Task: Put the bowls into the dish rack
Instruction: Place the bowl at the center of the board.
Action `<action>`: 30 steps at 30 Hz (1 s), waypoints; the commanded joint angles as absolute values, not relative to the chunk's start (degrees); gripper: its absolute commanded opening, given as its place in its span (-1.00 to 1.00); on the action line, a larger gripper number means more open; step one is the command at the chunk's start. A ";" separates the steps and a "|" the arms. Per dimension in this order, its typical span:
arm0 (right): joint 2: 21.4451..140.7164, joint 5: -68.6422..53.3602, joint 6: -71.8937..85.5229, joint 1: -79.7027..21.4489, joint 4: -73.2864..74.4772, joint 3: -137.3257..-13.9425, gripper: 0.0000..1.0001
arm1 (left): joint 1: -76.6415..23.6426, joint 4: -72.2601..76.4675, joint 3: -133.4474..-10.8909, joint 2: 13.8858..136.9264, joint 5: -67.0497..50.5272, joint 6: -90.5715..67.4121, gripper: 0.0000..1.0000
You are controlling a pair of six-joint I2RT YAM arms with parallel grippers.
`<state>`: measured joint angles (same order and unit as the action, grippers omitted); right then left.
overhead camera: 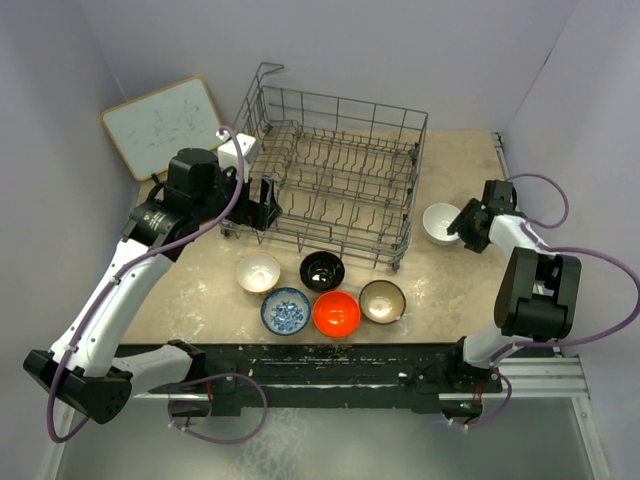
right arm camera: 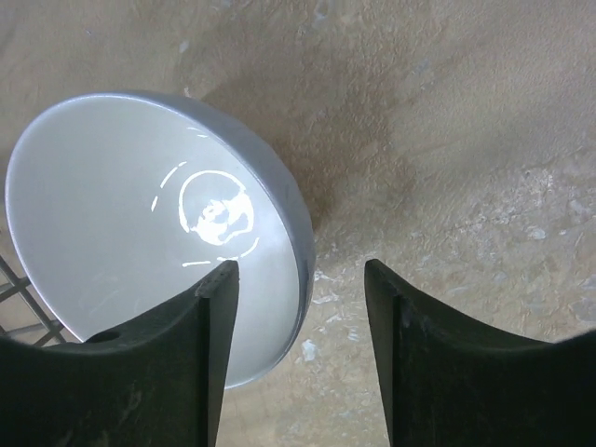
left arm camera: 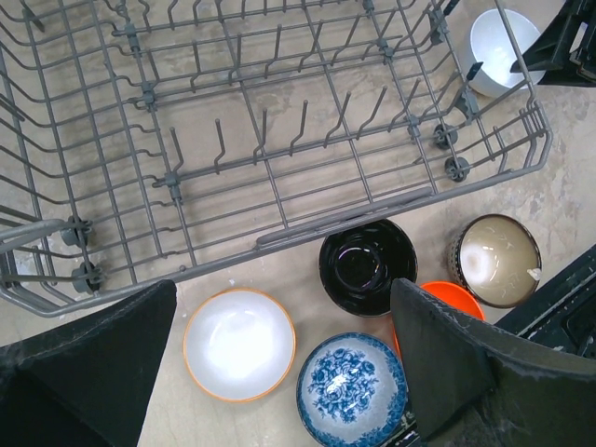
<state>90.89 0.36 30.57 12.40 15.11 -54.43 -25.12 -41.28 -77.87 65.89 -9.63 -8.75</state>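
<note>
1. The board [overhead camera: 165, 125], behind and to the left of the left tool [left arm camera: 284, 307], carries faint scribbles too small to read.
2. The surface [overhead camera: 450, 290] is beige and mottled, scuffed with pale stains. A black rail runs along its near edge.
3. Plain lilac-grey walls [overhead camera: 400, 50] close in on three sides.
4. The left tool has its jaws spread fully wide and holds nothing. It hangs at the near-left corner of the rack [overhead camera: 340, 180].
5. The right tool [right arm camera: 300, 270] has its jaws about half apart, straddling the rim of the white bowl [right arm camera: 140, 214]. One finger is over the inside and the other stands clear outside, so the bowl is not clamped. The bowl sits on the surface just right of the rack.
6. Nearer than the left tool and to its right, the cream bowl [overhead camera: 258, 272] and black bowl [overhead camera: 322, 270] lie just beside the rack.
7. The blue bowl [overhead camera: 286, 311], orange bowl [overhead camera: 336, 313] and brown bowl [overhead camera: 382, 301] form a row nearer still.
8. All six bowls are outside the rack.
</note>
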 commanded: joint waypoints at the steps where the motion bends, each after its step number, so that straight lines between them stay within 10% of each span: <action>1: 88.65 -0.24 30.55 12.62 15.10 -56.24 0.23 | -24.79 -38.76 -78.09 65.00 -10.28 -7.84 0.98; 30: 75.49 5.30 27.97 12.30 16.92 -61.73 0.22 | -22.95 -40.89 -83.00 66.85 -5.75 -5.83 0.98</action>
<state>82.78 3.46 29.85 12.45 17.47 -56.95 -24.18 -42.87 -81.23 66.06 -4.71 -6.20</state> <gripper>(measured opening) 0.615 0.992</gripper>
